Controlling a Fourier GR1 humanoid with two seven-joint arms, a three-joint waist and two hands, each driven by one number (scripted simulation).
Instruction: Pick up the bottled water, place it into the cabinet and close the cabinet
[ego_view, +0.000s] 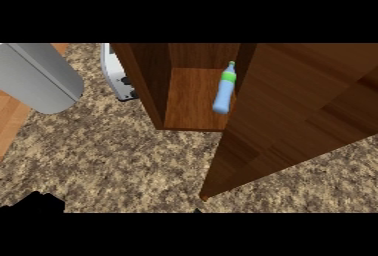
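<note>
**Head view: bottled water (224, 95) inside the open cabinet (151, 75)**

At the counter's (111, 150) far left corner I see a big rounded grey shape (40, 77). I cannot tell what it is. Below it, a strip of orange wood (9, 122) runs beyond the counter's left edge. At the near left corner, a small black patch of my left hand (40, 201) pokes in from the lower edge. I cannot tell whether it is released or clenched, and it touches nothing I can see. My right hand does not show.

Further right, toward the far edge, a white and grey appliance (118, 75) sits just beside the cabinet's left wall. The bottle, blue with a green cap, stands on the cabinet floor at its right side, close against the door (295, 115). No hand is on it. The door is swung wide open and covers the counter's right side.
</note>
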